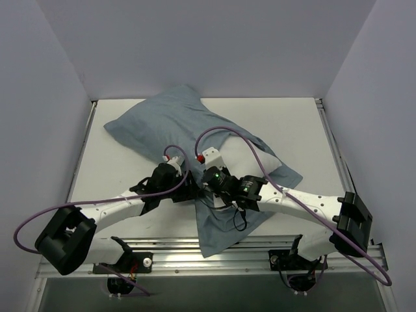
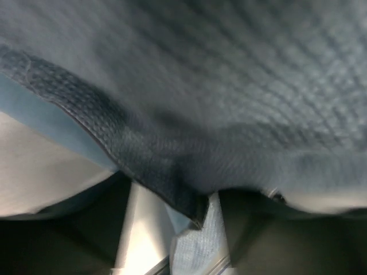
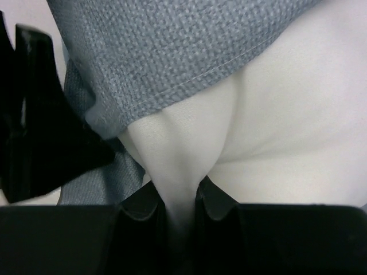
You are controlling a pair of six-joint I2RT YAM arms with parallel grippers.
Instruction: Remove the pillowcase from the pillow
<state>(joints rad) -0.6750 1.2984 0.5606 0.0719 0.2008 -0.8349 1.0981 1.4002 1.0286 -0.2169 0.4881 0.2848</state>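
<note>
The grey-blue pillowcase [image 1: 175, 123] lies slantwise across the table and covers most of the white pillow [image 1: 276, 166], which shows bare at its lower right end. A loose flap of the case trails to the near edge. Both grippers meet at the case's open mouth. My right gripper [image 1: 203, 188] is shut on a pinch of the white pillow [image 3: 287, 114], just below the pillowcase hem [image 3: 172, 46]; the pinch sits between the jaws of that gripper [image 3: 180, 200]. My left gripper [image 1: 187, 184] sits at the pillowcase's edge. Its fingers stand apart with the hem corner hanging between them [image 2: 178, 240].
White walls close in the table at the back and both sides. Metal rails [image 1: 169, 250] run along the near edge between the arm bases. Purple cables loop above both wrists. The left arm's dark body [image 3: 34, 143] shows at the left of the right wrist view.
</note>
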